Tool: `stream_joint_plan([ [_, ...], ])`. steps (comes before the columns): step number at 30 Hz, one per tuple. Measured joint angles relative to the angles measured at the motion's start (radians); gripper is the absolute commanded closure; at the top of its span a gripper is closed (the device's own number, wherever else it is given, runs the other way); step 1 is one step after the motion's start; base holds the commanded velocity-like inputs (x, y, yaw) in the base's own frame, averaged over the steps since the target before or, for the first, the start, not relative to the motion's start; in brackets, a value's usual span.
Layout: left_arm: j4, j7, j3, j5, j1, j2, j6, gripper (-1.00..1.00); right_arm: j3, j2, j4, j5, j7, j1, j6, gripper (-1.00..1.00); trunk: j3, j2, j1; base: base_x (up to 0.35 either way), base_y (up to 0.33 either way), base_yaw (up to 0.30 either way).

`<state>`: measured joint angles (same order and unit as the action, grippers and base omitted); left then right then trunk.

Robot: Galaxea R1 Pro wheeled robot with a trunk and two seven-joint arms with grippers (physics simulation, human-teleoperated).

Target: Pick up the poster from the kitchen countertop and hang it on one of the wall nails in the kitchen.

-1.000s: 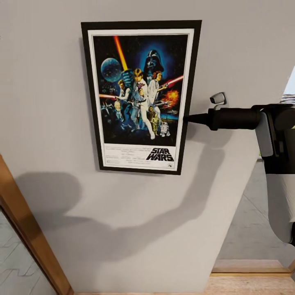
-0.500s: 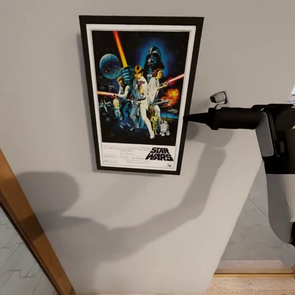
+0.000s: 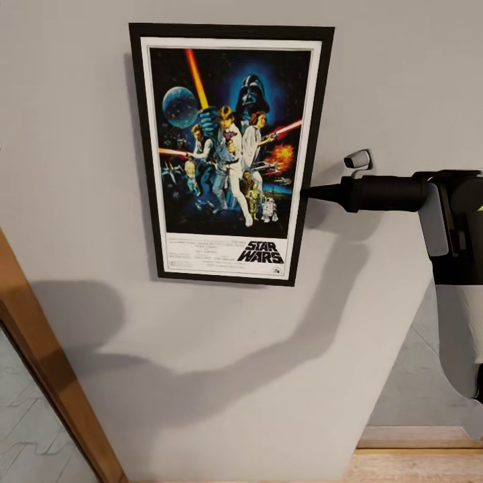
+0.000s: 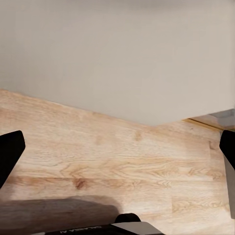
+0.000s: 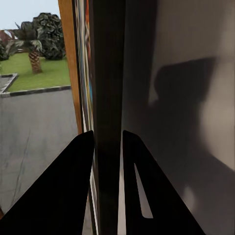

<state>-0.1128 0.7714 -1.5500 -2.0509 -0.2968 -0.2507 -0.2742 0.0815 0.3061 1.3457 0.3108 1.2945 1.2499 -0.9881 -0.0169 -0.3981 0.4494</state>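
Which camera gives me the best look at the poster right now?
The head view: the whole poster faces the camera against the grey wall, right gripper at its edge. The right wrist view shows only its black frame edge-on between the fingers. The left wrist looks at floor.

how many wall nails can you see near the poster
0. No nail sticks out of the grey wall around the poster or above the right gripper that pinches the frame's right edge. Some may sit hidden behind the poster.
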Motion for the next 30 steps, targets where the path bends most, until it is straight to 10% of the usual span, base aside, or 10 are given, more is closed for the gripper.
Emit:
stream_joint_plan([
  [30,0.000,0.000,0.000,0.000,0.000,0.000,0.000,-1.00,0.000,0.000,0.000,0.000,0.000,0.000,0.000,1.00,0.000,0.000,0.000,0.000,0.039,0.000],
])
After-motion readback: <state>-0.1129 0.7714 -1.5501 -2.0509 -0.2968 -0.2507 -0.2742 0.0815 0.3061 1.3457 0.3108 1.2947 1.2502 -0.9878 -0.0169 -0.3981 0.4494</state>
